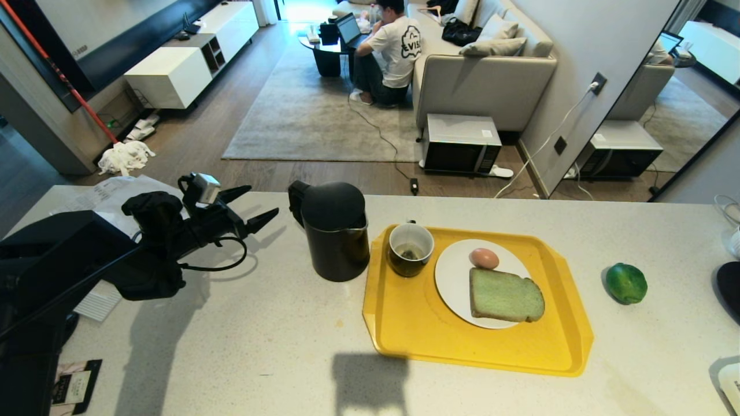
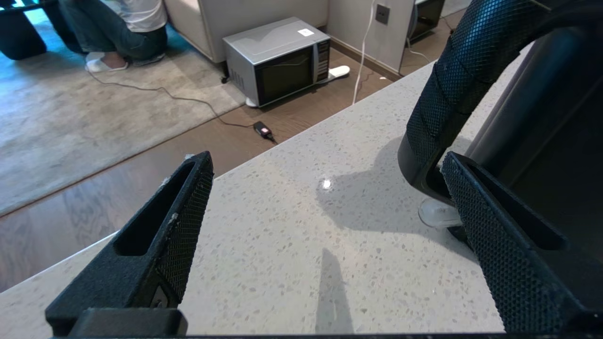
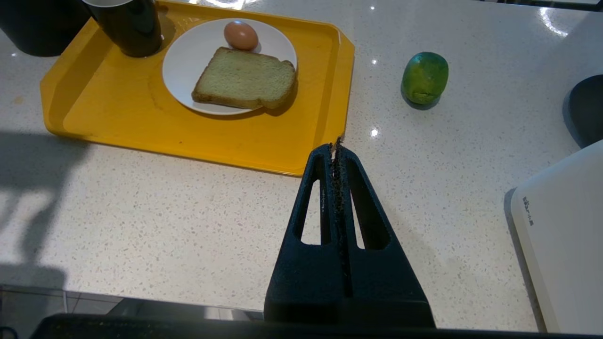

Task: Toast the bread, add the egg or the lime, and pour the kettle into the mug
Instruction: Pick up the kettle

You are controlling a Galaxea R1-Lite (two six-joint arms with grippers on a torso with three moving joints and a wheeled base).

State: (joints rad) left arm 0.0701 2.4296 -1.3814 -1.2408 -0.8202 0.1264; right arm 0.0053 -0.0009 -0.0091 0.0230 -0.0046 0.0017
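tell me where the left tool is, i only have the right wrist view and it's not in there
Observer: The left tool hangs over the counter, left of the kettle, pointing at its handle and just short of it.
Operator: open or shut
Observer: Open. In the left wrist view one finger is by the handle's lower end, the other over bare counter.
Operator: anything in the mug
Observer: Something small and dark lies at the bottom of the mug; I cannot tell what.
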